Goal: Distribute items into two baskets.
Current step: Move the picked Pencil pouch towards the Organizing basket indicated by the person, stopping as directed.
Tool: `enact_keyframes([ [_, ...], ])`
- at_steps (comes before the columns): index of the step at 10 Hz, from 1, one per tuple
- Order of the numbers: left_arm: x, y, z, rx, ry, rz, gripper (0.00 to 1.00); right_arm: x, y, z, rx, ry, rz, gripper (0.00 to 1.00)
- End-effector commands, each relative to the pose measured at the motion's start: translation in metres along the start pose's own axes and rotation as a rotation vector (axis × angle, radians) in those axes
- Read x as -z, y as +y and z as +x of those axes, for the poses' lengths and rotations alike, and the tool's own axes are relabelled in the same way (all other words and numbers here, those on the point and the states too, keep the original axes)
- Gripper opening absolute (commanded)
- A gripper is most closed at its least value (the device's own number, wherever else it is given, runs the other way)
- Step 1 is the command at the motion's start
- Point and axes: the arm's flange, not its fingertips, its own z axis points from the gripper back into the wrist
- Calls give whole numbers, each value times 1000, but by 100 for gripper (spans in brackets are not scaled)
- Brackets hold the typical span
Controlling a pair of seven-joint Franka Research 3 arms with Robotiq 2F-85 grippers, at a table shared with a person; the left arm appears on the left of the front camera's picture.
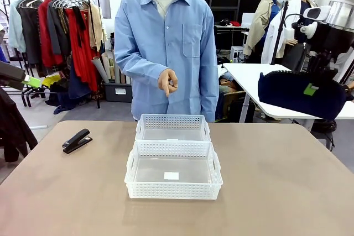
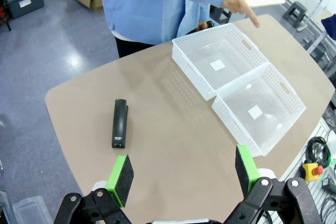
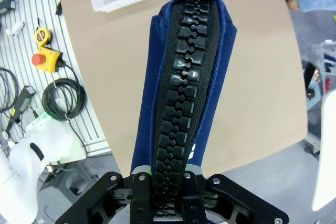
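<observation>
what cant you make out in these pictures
- Right hand pads: right wrist view, mostly covered by the navy pouch.
- Label print in the near basket: front view, too small.
- Print on the stapler: left wrist view, too small.

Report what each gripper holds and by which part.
The right gripper is shut on the pouch, pinching it at its zip edge; the rest of the pouch hangs free. The left gripper is open and holds nothing.
</observation>
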Motion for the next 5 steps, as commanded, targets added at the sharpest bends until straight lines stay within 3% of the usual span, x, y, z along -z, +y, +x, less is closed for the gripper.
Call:
enact_keyframes([
  [1, 1, 1, 1, 6, -17, -15, 100, 12, 7, 12, -24, 1, 15, 0],
  [5, 1, 1, 1, 6, -17, -15, 100, 48, 38, 47, -127, 37, 15, 0],
])
